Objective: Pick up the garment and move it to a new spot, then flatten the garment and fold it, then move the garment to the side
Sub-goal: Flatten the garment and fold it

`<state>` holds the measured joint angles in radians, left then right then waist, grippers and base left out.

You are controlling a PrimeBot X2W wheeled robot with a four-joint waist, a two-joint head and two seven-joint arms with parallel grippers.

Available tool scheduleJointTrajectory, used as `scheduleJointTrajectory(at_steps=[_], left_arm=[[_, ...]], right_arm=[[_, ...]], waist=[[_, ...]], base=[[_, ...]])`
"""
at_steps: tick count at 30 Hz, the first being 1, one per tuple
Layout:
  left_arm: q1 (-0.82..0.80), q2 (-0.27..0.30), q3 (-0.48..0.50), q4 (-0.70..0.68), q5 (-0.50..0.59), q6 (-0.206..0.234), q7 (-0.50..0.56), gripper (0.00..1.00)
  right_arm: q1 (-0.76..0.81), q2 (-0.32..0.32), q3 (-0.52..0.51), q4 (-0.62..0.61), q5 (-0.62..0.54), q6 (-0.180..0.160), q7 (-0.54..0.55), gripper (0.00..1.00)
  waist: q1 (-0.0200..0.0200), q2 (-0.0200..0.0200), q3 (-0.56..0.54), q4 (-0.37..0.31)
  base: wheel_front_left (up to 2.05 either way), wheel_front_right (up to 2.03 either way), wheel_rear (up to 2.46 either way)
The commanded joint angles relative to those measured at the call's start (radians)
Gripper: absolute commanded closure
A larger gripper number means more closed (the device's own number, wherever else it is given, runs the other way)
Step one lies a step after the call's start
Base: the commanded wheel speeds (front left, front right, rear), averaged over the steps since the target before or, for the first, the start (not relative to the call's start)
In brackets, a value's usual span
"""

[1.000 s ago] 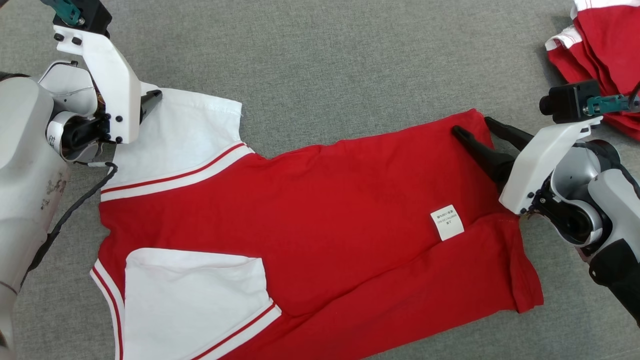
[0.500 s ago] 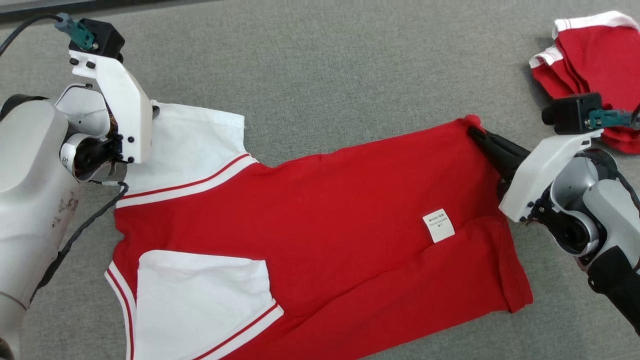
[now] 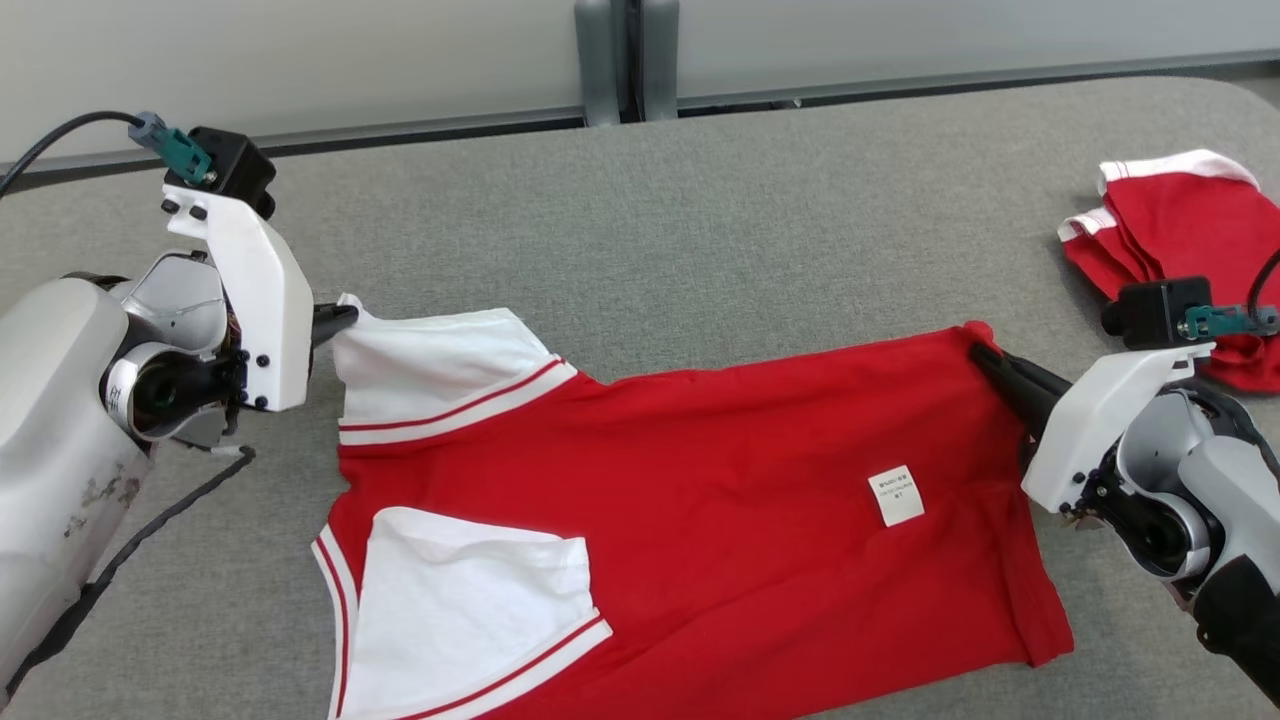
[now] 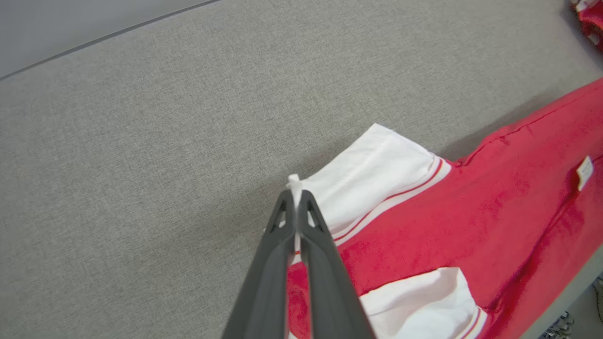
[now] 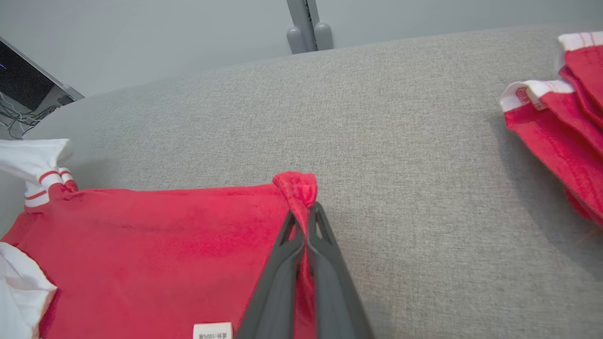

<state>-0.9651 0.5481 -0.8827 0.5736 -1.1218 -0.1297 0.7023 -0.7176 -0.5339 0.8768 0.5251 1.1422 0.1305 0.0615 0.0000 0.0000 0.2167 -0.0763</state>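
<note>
The garment is a red T-shirt with white sleeves and red stripes, spread across the grey table with a small white label showing. My left gripper is shut on the corner of the far white sleeve, and its tips pinch a tuft of white cloth. My right gripper is shut on the far red hem corner, which bunches up above its tips. Both pinched corners are raised a little off the table.
A second red and white garment lies crumpled at the far right of the table. A grey post stands behind the table's far edge. The table's rounded right corner is near the crumpled pile.
Both grippers have shut on the garment's far corners and begun lifting them. The head camera has tilted up, so the table's far edge and the wall now show.
</note>
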Motion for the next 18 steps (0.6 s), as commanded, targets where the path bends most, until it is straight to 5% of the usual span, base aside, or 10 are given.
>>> scheduleJointTrajectory(at_steps=[1,9,18], left_arm=[[0.018,0.007,-0.001,-0.018,-0.016,-0.001,0.009,1.0],[0.101,0.057,-0.003,-0.173,-0.124,0.002,0.11,1.0],[0.15,0.094,-0.007,-0.324,-0.193,0.056,0.195,1.0]], right_arm=[[0.016,-0.008,0.004,-0.001,0.006,0.001,0.006,1.0],[0.033,-0.045,0.058,-0.019,0.037,0.001,0.083,1.0],[-0.019,-0.147,0.111,-0.086,0.086,0.001,0.211,1.0]], waist=[[0.0,0.0,-0.03,0.023],[0.0,0.0,-0.079,0.057],[0.0,0.0,-0.075,0.073]], base=[[0.0,0.0,0.0],[0.0,0.0,0.0],[0.0,0.0,0.0]])
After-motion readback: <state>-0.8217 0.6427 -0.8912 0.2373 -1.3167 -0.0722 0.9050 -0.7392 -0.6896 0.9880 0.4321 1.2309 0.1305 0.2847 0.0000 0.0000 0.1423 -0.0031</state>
